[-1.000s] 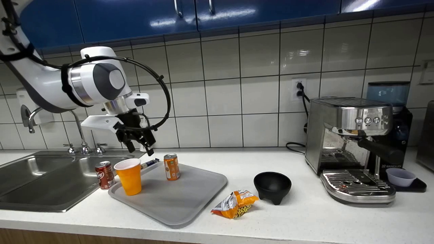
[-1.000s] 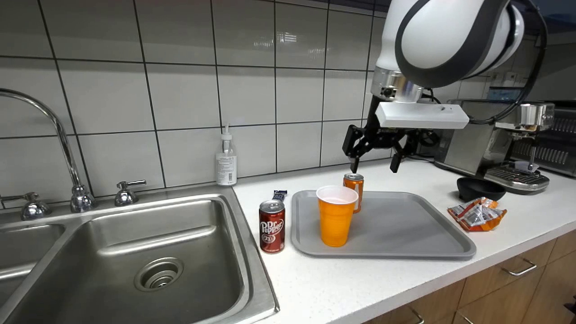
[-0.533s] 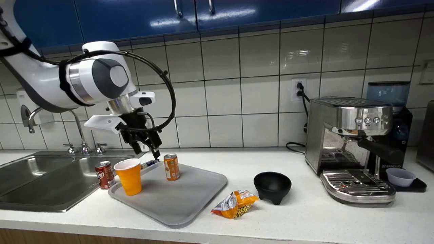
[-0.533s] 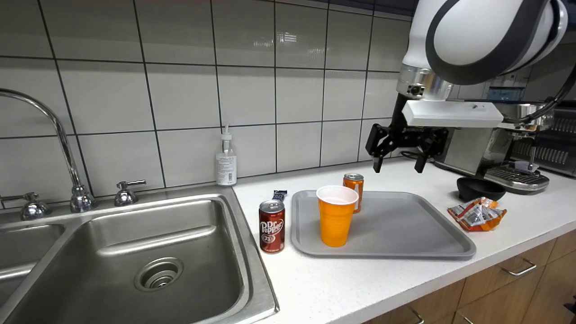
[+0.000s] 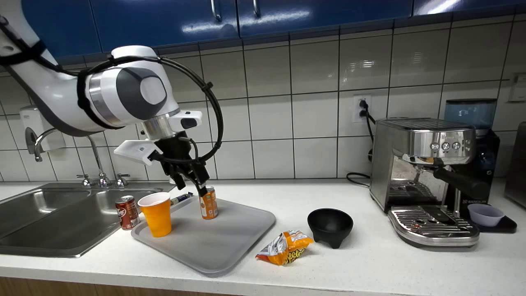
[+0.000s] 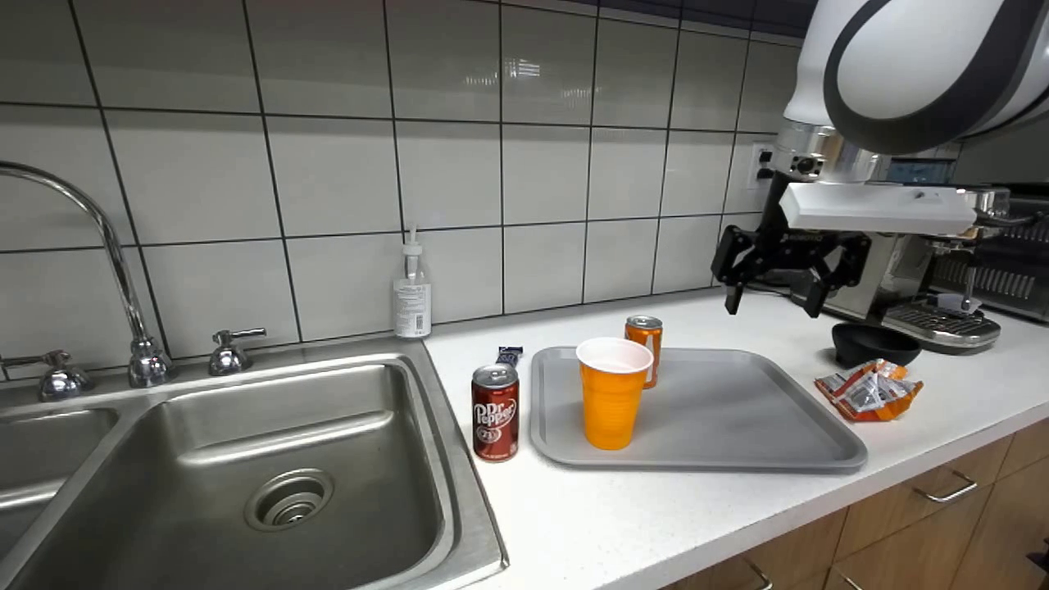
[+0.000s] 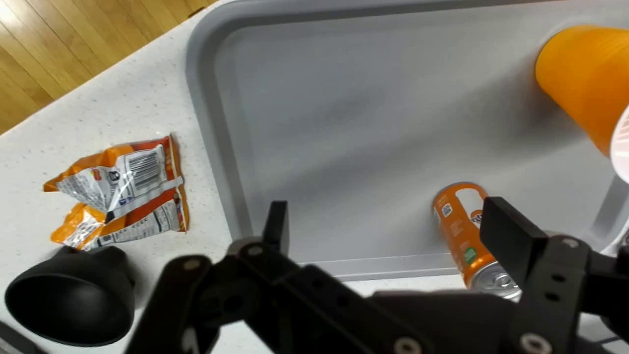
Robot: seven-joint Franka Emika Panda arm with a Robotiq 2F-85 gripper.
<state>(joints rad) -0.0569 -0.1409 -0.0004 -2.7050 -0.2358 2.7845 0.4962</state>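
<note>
passable: middle of gray tray (image 7: 344, 108) | obstacles: orange cup (image 7: 587, 83)

Blue cabinets (image 5: 320, 16) top a tiled wall (image 5: 271, 117); floor (image 7: 44, 59) seems wooden.

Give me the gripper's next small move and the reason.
Probably ease the gripper down toward the orange can: the jaws stand open and empty, and the can stands below them on the tray.
</note>
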